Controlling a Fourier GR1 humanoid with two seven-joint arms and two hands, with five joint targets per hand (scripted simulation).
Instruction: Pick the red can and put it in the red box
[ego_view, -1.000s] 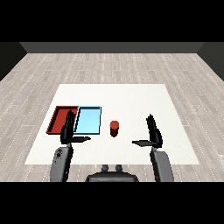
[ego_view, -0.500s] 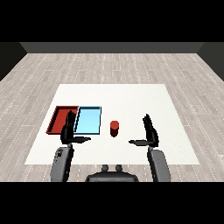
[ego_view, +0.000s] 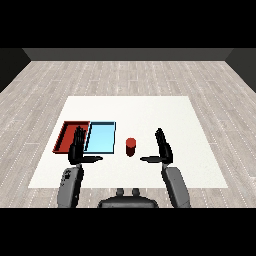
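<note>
Upright, red can (ego_view: 131, 146) is standing just right of light blue tray (ego_view: 100, 137); right hand (ego_view: 163, 148) is hovering spread right of it, left hand (ego_view: 77, 149) spread over red tray (ego_view: 66, 136).

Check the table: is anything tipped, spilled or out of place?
Nothing stands out. The can stands upright on the table, right of the blue tray, apart from it. The red tray lies flush beside the blue one. Both hands, left and right, are open, touching nothing.
</note>
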